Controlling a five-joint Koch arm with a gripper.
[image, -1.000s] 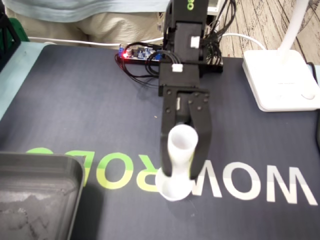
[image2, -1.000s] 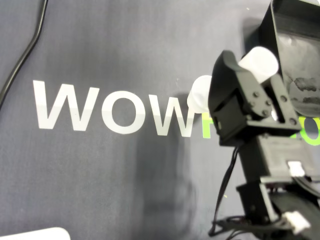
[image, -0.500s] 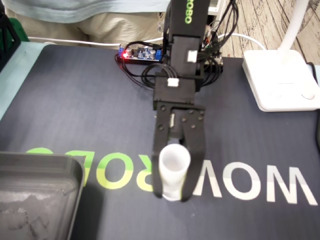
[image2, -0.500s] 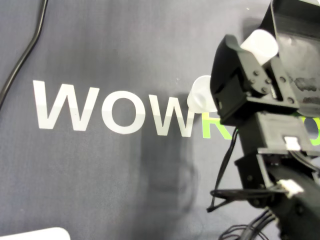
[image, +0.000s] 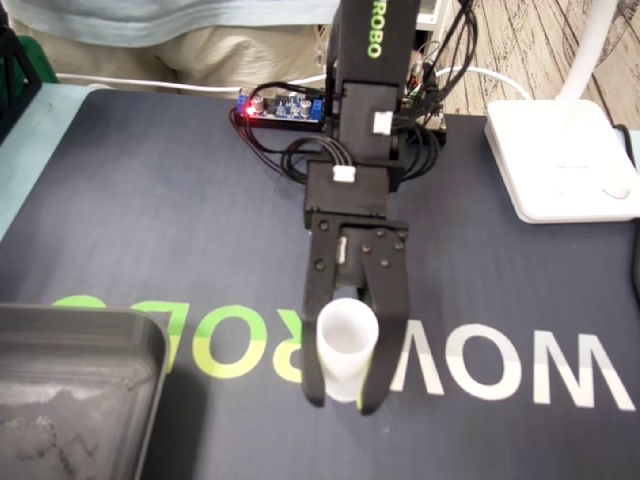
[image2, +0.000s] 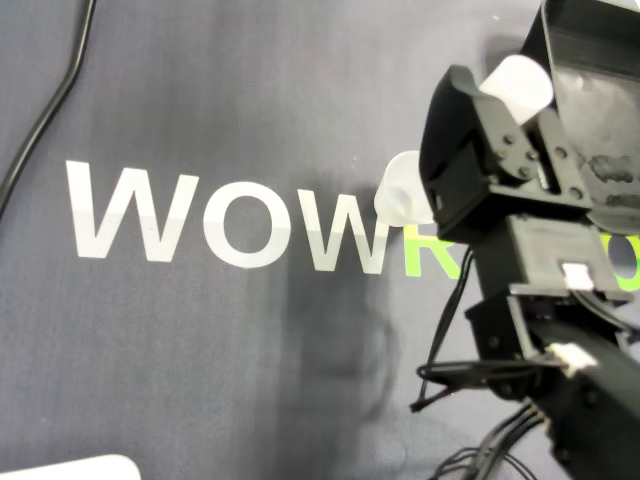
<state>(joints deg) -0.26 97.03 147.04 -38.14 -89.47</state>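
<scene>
My gripper holds one white cup above another that stands on the dark mat (image: 180, 230), on the printed letters. In the fixed view my black gripper (image: 341, 398) reaches down from the arm, one finger on each side of the held cup, and is shut on it. The fingertips (image: 314, 393) end low, near the mat. In the overhead view the held cup (image2: 520, 85) shows above the gripper body and the second white cup shows beside it.
A grey tray (image: 80, 350) sits at the lower left of the fixed view and shows in the overhead view as the tray (image2: 600, 100) right beside the gripper. A white lamp base (image: 560, 160) stands at the right. A circuit board (image: 285, 105) and cables lie behind the arm.
The fingers have stayed shut on the held cup. The gripper shifted slightly left in the fixed view, and the held cup came into line with the standing cup.
</scene>
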